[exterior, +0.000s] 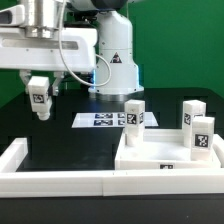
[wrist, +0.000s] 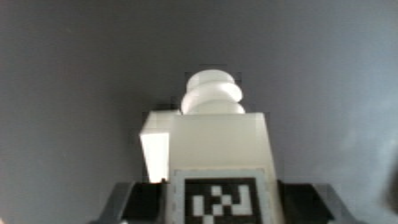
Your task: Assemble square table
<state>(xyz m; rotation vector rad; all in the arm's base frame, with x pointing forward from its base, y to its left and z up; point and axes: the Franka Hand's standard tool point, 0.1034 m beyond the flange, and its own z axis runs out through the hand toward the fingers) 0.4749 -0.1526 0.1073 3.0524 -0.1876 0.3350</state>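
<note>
Our gripper [exterior: 40, 110] hangs above the black table, pinching a tagged white leg [exterior: 39, 98]. At the exterior view's right, we see the square tabletop [exterior: 165, 158] with three legs [exterior: 135, 115] standing on it.

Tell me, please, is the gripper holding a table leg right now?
Yes. The gripper is closed on a tagged white leg, lifted clear above the black table.

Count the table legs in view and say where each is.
4: one leg held in the gripper above the black surface; three on the square tabletop: one at its exterior-view left, two at its right.
</note>
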